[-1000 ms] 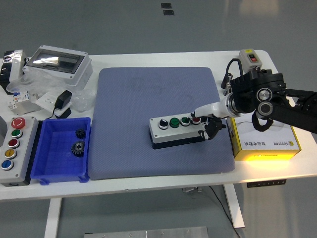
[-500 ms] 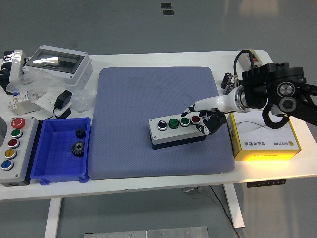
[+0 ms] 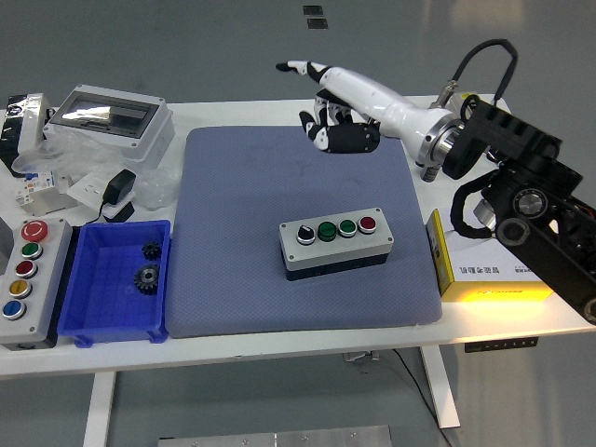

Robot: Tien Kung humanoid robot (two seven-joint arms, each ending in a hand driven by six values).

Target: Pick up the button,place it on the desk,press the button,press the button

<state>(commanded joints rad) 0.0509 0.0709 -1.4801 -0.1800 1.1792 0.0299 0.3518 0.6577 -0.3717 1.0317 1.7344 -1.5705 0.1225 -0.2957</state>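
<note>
A grey button box (image 3: 337, 246) with a black knob, two green buttons and a red button lies flat on the blue-grey mat (image 3: 251, 196), right of its middle. My right hand (image 3: 331, 119) is raised well above the mat's far edge, far from the box. Its white index finger (image 3: 303, 68) points left, the other fingers are curled under, and it holds nothing. The right arm (image 3: 503, 177) comes in from the right edge. The left arm is out of view.
A blue bin (image 3: 102, 312) with two black gears stands left of the mat. A larger button box (image 3: 30, 279) lies at the table's left edge. A clear-lidded enclosure (image 3: 110, 116), bags and an adapter (image 3: 118, 191) fill the back left. A yellow-white box (image 3: 494, 275) sits right of the mat.
My right hand has lifted off the red-button end of the box and swung up and left to above the mat's far edge. The box has stayed in place.
</note>
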